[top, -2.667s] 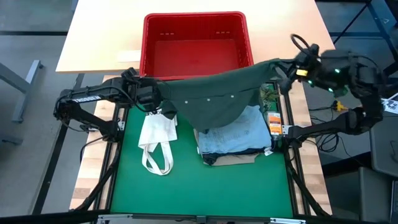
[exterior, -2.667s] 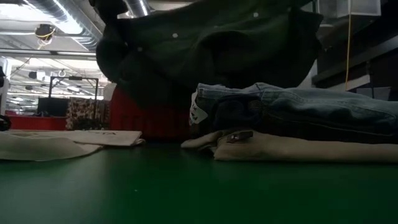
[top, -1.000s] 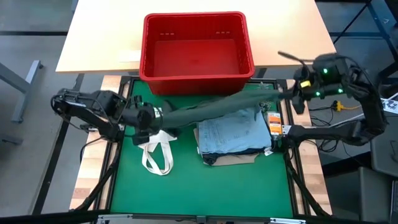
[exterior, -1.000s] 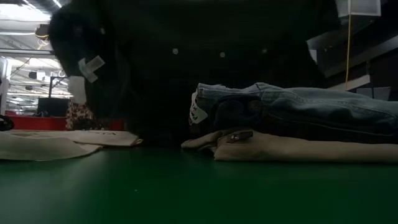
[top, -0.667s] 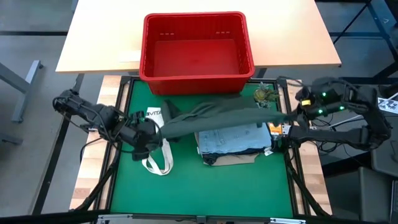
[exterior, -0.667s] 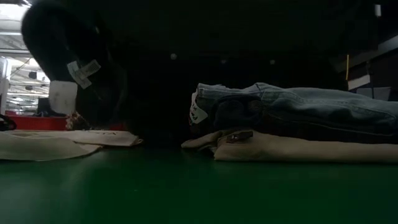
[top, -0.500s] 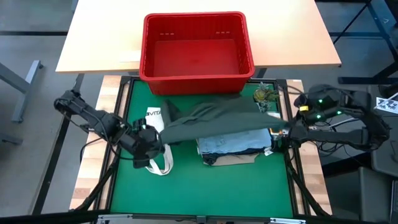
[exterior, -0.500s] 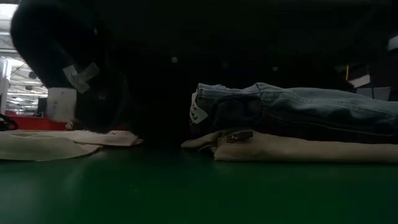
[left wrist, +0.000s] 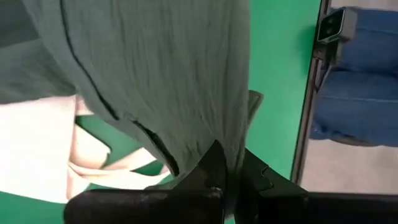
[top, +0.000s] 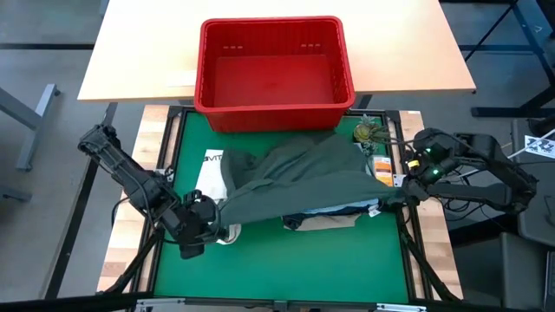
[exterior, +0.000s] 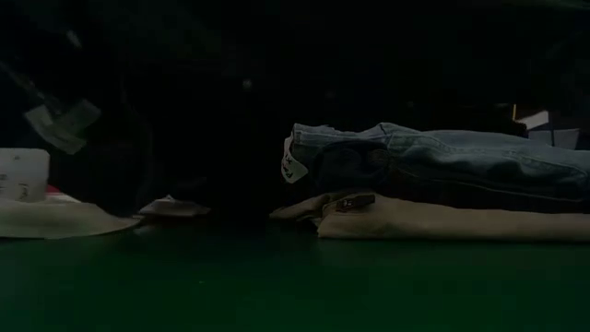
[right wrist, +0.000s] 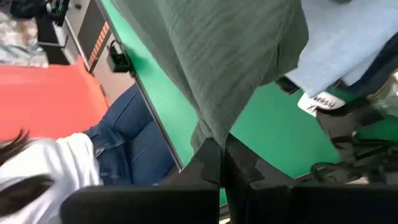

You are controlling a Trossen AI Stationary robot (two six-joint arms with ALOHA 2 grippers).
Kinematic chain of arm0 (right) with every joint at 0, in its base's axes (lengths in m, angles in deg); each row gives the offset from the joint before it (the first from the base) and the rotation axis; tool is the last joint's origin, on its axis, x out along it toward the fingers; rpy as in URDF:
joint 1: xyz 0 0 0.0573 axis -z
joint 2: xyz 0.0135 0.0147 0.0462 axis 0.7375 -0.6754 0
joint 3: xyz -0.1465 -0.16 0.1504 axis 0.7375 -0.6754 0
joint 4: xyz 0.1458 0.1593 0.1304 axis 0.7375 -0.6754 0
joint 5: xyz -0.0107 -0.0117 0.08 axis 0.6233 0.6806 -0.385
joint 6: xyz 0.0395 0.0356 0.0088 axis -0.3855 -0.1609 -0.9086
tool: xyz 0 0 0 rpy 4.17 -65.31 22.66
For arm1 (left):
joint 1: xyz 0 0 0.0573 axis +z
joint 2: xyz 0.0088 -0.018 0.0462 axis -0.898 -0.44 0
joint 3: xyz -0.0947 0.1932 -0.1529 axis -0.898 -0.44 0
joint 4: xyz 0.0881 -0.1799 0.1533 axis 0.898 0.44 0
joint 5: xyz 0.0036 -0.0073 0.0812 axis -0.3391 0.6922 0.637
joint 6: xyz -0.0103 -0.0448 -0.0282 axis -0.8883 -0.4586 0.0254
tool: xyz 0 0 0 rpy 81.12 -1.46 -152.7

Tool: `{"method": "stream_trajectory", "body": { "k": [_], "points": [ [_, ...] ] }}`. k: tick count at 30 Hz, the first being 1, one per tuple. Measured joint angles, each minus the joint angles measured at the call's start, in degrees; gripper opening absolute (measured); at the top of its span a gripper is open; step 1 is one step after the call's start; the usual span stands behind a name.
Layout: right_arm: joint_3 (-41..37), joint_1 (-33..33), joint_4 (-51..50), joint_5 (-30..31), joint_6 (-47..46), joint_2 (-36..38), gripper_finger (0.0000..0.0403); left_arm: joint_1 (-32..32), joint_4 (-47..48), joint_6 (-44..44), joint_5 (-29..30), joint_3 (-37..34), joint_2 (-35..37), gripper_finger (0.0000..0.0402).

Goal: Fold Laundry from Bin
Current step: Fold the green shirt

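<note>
A dark olive-green garment (top: pixel 295 178) is stretched between my two grippers. It drapes over the folded stack of light blue jeans (exterior: pixel 442 161) on beige trousers (exterior: pixel 461 221). My left gripper (top: pixel 211 229) is shut on the garment's left end near the mat's near left. My right gripper (top: pixel 393 192) is shut on its right end at the mat's right edge. The garment's far part lies on the green mat in front of the red bin (top: pixel 208 61). In the low view the garment fills the dark upper part of the picture. My left gripper pinches a bunched end of the green garment (left wrist: pixel 225 146) between its two fingers, slanting down from the near left. The cloth runs away from the fingers in drawn folds, clear of the mat there. My right gripper pinches the garment's other gathered end (right wrist: pixel 214 132) between its two fingers, slanting down from the table's right. The cloth fans out from the fingers over the stack.
A white tote bag (top: pixel 211 173) lies on the mat left of the stack, partly under the garment. A small greenish object (top: pixel 371 133) and an orange-labelled box (top: pixel 381 169) sit by the mat's right frame. The mat's near half (top: pixel 286 260) is bare.
Both grippers have sunk and come toward the table's near edge, staying shut on the green garment. The garment, earlier stretched as a narrow band just in front of the bin, now spreads out over the folded stack, with its far part resting on the mat.
</note>
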Motion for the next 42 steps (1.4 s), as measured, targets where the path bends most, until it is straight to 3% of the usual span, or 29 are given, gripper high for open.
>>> {"method": "stream_trajectory", "body": {
  "k": [8, 17, 37, 42],
  "points": [
    [-5.4, 0.0, -0.1, -4.3, 0.2, 0.0, 0.0001, -1.6, -1.5, -5.3, -1.2, 0.0, -3.1, 0.0],
    [-11.8, 0.0, -0.2, -8.2, 0.4, 0.0, 0.0001, -1.7, -7.8, -5.3, -9.9, 0.0, -11.6, 0.0],
    [-18.4, 0.0, -0.3, -9.3, 0.4, 0.0, 0.0001, -1.7, -14.3, -5.5, -10.9, 0.0, -21.3, 0.0],
    [-18.2, 0.0, -0.4, -9.2, 0.2, 0.0, 0.001, -1.7, -14.3, -8.8, -11.6, 0.0, -21.7, 0.0024]
  ]
}}
